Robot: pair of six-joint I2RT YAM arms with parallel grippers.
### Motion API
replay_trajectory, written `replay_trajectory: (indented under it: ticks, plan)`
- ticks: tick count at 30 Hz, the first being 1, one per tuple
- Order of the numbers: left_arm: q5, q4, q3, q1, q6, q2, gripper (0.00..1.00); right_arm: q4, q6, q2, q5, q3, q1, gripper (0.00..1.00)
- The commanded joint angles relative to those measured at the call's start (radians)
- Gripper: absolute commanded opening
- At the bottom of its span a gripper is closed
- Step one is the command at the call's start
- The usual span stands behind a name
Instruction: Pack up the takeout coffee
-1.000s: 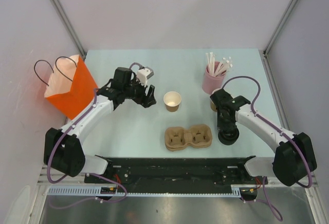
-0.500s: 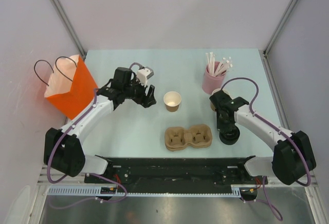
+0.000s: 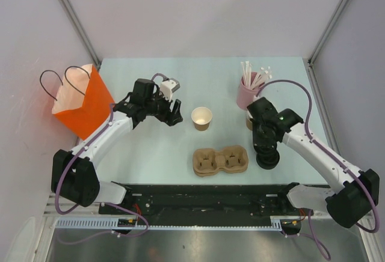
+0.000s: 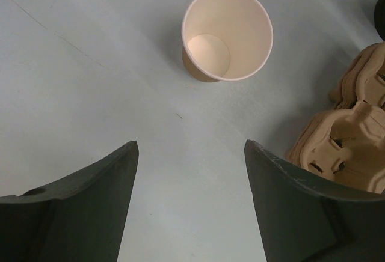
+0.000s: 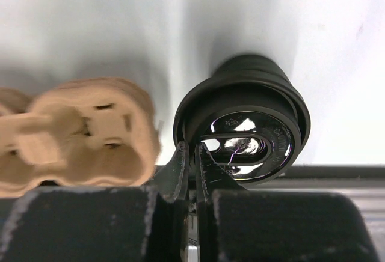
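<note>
just now the left side gave us nothing new. the bag (image 3: pixel 78 103) stood open at the left edge of the table (image 3: pixel 156 148). the left gripper (image 4: pixel 191 146) hung where it had been, jaws wide apart and empty, aimed at the cup (image 3: pixel 201 118).

the cup stood upright and lidless on the table, just ahead of those jaws and well apart from the bag. we saw no capped cup anywhere, so we judged the coffee not yet ready to pack. nearer the arm bases, the carrier (image 3: pixel 221 159) lay untouched.

the change was on the right. a second before, the right gripper (image 5: pixel 194 151) had its jaws partly apart at the lid (image 5: pixel 258 88). now they were pinched together on the lid's rim, one finger inside and one outside, as the wrist view showed. the right arm had also swung in over the spot, and the gripper itself had risen and tilted. others like the lid seemed nested under it; we could not tell how many.

we took this to mean the lid was secured, and that carrying it left to the cup came next. the thin rim could slip, or a second lid could cling and come up too.
</note>
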Motion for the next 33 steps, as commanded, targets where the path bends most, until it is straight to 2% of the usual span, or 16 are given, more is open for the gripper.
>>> replay_trajectory:
  ticks: [1, 6, 12, 16, 19, 26, 33]
  plan:
    - [-0.001, 0.008, 0.032, 0.000, -0.005, 0.000, 0.76, 0.039, -0.126, 0.032, -0.040, 0.208, 0.081, 0.00]
    - [-0.044, 0.009, 0.045, 0.019, -0.031, 0.009, 0.70, 0.161, -0.289, 0.269, -0.198, 0.490, 0.159, 0.00]
    - [-0.054, 0.011, 0.044, 0.086, -0.068, 0.021, 0.59, 0.069, -0.427, 0.648, -0.270, 0.861, 0.179, 0.00]
    - [-0.049, 0.014, 0.046, 0.088, -0.072, 0.033, 0.59, 0.001, -0.461, 0.806, -0.306, 1.031, 0.196, 0.00]
    - [-0.055, 0.012, 0.044, 0.088, -0.071, 0.043, 0.59, -0.033, -0.493, 0.869, -0.298, 1.107, 0.205, 0.00]
    - [-0.049, 0.014, 0.041, 0.088, -0.066, 0.055, 0.59, -0.092, -0.501, 0.953, -0.353, 1.165, 0.207, 0.00]
    - [-0.047, 0.014, 0.041, 0.088, -0.065, 0.053, 0.59, -0.158, -0.485, 1.004, -0.329, 1.222, 0.208, 0.00]
